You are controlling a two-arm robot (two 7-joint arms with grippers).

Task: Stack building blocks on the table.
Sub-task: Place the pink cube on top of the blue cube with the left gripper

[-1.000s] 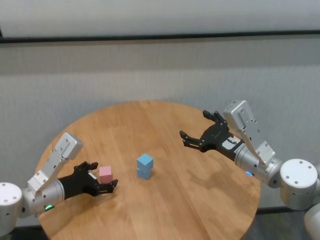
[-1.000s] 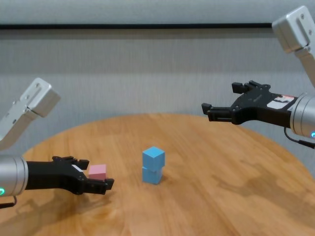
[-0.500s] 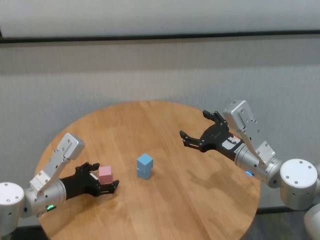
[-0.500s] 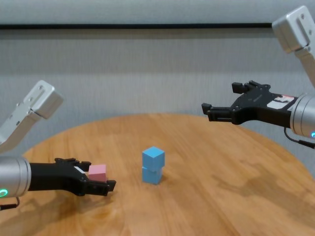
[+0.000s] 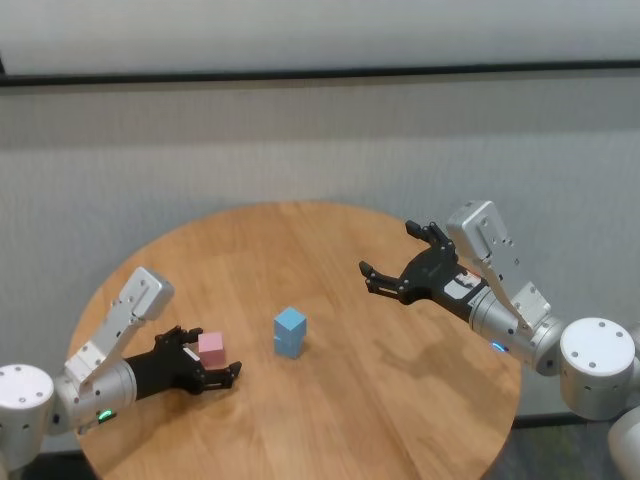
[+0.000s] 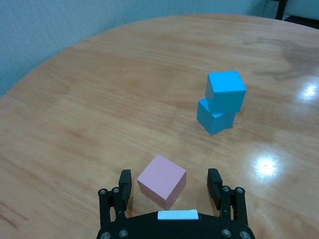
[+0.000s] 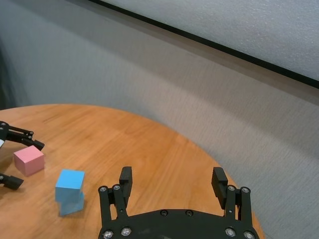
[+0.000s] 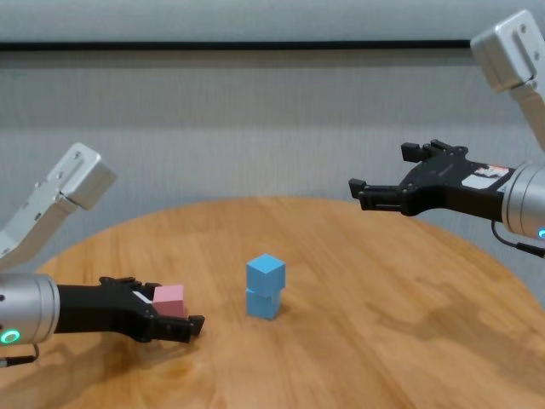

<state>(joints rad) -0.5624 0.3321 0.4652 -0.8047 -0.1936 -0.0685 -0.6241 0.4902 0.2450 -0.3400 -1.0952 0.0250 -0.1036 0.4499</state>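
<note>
Two light blue blocks point(image 5: 290, 331) point(image 8: 266, 286) point(image 6: 222, 101) point(image 7: 69, 192) stand stacked, slightly twisted, near the middle of the round wooden table point(image 5: 330, 250). A pink block point(image 5: 211, 348) point(image 8: 169, 298) point(image 6: 162, 180) point(image 7: 29, 160) rests on the table at the left. My left gripper point(image 5: 207, 363) point(image 8: 166, 307) point(image 6: 169, 183) is open and low, its fingers on either side of the pink block without closing on it. My right gripper point(image 5: 400, 258) point(image 8: 396, 175) point(image 7: 172, 184) hovers open and empty above the table's right side.
A grey wall point(image 5: 320, 140) runs behind the table. The table's rim point(image 5: 470, 310) curves under the right arm. Bare wood lies between the stack and the right gripper.
My left gripper has slid forward and lower around the pink block. The right arm and the blue stack have not moved.
</note>
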